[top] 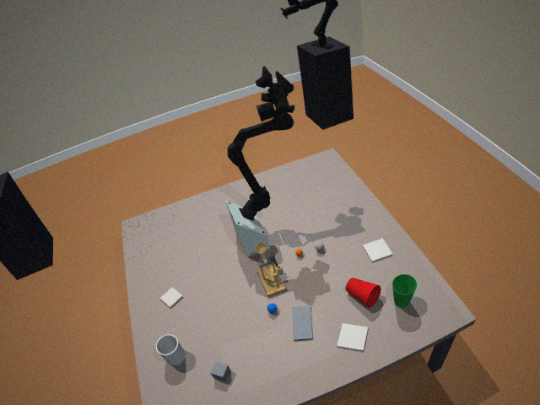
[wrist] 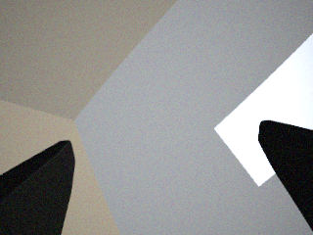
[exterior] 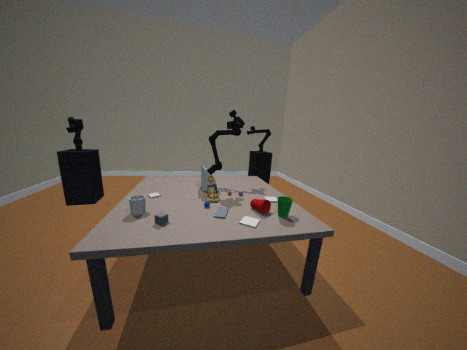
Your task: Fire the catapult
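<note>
A tan catapult (top: pixel 278 288) (exterior: pixel 212 199) stands mid-table, its arm up toward the robot's base; no ball shows in its cup (top: pixel 260 247). A blue ball (top: pixel 272 308) (exterior: pixel 206 204) lies on its front side. An orange ball (top: pixel 299 252) (exterior: pixel 229 192) and a grey ball (top: pixel 320 247) (exterior: pixel 240 193) lie to its right. The pale grey-white mug (top: pixel 174 353) (exterior: pixel 137 205) stands upright at the front left. My gripper (top: pixel 271 72) (wrist: pixel 169 141) is open and empty, raised high above the table and pointing upward; the wrist view shows only walls, ceiling and a bright panel.
A red cup (top: pixel 362 291) (exterior: pixel 260 205) lies on its side beside an upright green cup (top: pixel 403 292) (exterior: pixel 284 207). A grey cube (top: pixel 220 371) (exterior: pixel 161 218), a flat grey slab (top: pixel 302 322) (exterior: pixel 221 212) and pale tiles (top: pixel 353 336) (exterior: pixel 249 221) lie around. A pale slanted panel (top: pixel 251 239) stands at my base.
</note>
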